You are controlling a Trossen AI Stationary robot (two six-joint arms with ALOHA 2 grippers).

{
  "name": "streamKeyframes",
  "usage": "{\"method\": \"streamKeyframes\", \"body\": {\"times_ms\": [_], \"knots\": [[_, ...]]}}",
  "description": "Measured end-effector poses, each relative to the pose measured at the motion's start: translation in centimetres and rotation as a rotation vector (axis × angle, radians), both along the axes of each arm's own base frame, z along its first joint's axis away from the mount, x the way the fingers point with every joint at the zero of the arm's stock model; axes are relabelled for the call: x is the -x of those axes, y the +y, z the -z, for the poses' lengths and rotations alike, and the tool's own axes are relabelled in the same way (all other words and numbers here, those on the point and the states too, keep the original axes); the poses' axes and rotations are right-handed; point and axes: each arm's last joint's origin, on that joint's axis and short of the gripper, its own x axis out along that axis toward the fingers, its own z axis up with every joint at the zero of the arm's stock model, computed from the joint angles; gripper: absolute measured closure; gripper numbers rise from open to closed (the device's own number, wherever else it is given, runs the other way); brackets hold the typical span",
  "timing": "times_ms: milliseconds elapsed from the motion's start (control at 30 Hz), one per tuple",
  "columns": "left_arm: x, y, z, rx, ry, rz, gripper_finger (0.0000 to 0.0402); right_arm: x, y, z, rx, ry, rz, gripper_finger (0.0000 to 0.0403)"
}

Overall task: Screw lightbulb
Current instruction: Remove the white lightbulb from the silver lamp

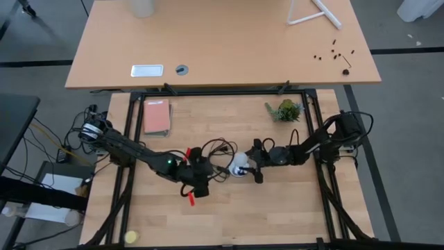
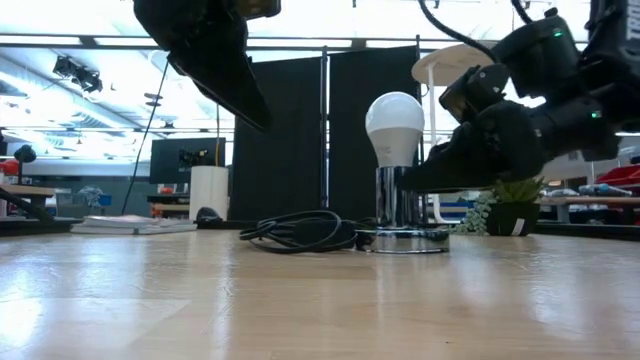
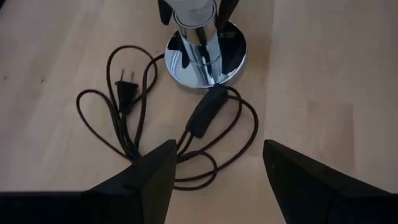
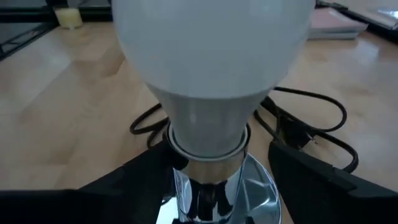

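Note:
The white lightbulb (image 2: 395,125) stands upright with its narrow end in the chrome socket (image 2: 400,215), mid-table; it also fills the right wrist view, lightbulb (image 4: 211,62). My right gripper (image 2: 425,180) reaches in level from the table's right. It is open, with its fingers on either side of the socket's neck (image 4: 211,155), just under the bulb. My left gripper (image 1: 200,182) hangs open above the table, left of the bulb and over the black cord (image 3: 124,99), tilted down toward the socket base (image 3: 205,53).
The socket's black cord (image 1: 215,149) lies coiled left of and behind the base, with its inline switch (image 3: 205,112) and plug (image 3: 126,84). A pink book (image 1: 157,117) and a small plant (image 1: 286,110) sit toward the far edge. A yellow thing (image 1: 130,237) lies at the near left corner.

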Motion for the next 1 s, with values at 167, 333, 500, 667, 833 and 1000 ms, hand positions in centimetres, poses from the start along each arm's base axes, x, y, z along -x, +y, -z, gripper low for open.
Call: {"method": "streamKeyframes", "body": {"times_ms": [167,333,500,667,833,1000], "knots": [[-0.1,0.0,-0.1,-0.019,-0.010,0.006,0.0158,-1.5,-0.6,0.9,0.016,0.021,-0.010,0.0130],[0.0,0.1,0.0,-0.049,0.000,0.017,0.0159,-3.8,-0.8,2.1,0.035,0.042,-0.016,0.0131],[-0.1,0.0,-0.1,-0.032,-0.014,-0.002,0.0159,-5.0,-1.1,2.2,0.012,0.013,-0.037,0.0134],[-0.4,-0.2,-0.3,-0.008,-0.063,-0.006,0.0159,-5.3,-1.6,1.7,0.005,-0.009,-0.028,0.0135],[-0.4,-0.2,-0.4,0.004,-0.067,-0.017,0.0159,-4.6,-1.6,2.3,-0.013,0.028,-0.042,0.0133],[-0.8,0.0,-0.6,0.010,-0.104,-0.034,0.0159,-4.4,-1.5,2.1,-0.033,-0.015,-0.057,0.0135]]}}
